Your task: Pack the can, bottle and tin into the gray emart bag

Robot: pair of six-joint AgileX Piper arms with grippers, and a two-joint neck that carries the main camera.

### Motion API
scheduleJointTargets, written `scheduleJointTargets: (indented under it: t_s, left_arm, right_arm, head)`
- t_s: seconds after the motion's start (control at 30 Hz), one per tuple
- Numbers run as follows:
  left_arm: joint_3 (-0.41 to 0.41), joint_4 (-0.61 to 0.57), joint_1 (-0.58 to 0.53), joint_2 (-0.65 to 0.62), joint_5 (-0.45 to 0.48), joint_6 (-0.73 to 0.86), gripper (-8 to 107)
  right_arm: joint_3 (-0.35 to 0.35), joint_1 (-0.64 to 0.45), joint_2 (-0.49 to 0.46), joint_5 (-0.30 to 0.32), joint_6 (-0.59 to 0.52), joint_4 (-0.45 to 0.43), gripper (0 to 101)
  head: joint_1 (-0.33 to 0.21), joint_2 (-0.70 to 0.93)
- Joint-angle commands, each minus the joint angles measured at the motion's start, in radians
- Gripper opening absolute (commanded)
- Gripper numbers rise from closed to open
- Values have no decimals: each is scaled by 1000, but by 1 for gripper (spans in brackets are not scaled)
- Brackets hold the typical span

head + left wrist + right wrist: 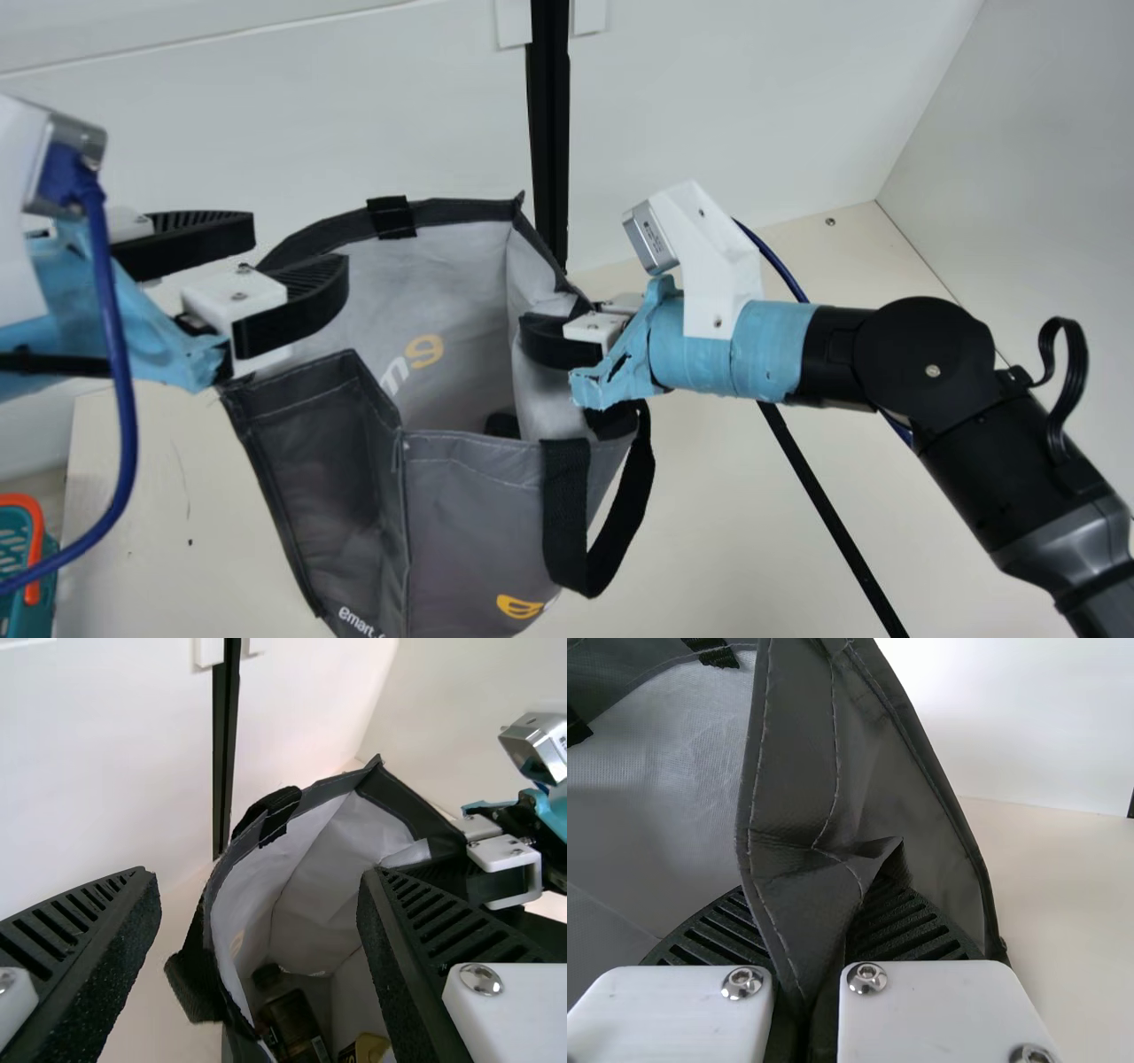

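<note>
looks mostly packed imo: bottle (297, 1025) and some gold thing (366, 1049) are inside the bag (478, 523), can't make out a third. left pincer (299, 255) gapes empty at 10 o'clock, right pincer (551, 324) pinches the bag's edge at 3.

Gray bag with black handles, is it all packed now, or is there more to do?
Partly packed, it seems: a dark bottle and a gold-and-black item, can or tin, I can't tell, are inside the gray fabric bag. In hand: the right gripper has its jaws shut on the bag's rim; the left gripper is open and empty. Left to do: perhaps one more item; I can't tell.
</note>
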Motion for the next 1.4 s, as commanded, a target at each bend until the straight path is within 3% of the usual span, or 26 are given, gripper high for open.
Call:
scheduleJointTargets:
  t_s: [0.0, 0.33, 0.6, 0.97, 1.37]
  left_arm:
    - [21, 2, 4, -24, -9, 0, 90]
    - [136, 103, 20, -145, -55, -57, 90]
    - [219, 256, 18, -235, -85, -167, 90]
    - [299, 528, 2, -335, -40, -347, 90]
    - [412, 729, -11, -440, 19, -477, 90]
  right_arm:
    - [0, 0, 0, 0, 0, 0, 0]
    - [0, 0, 0, 0, 0, 0, 0]
    - [0, 0, 0, 0, 0, 0, 0]
    - [0, 0, 0, 0, 0, 0, 0]
    - [0, 0, 0, 0, 0, 0, 0]
  head:
    - [-23, -1]
    - [-23, -1]
    - [-23, -1]
    - [-23, -1]
    - [-23, -1]
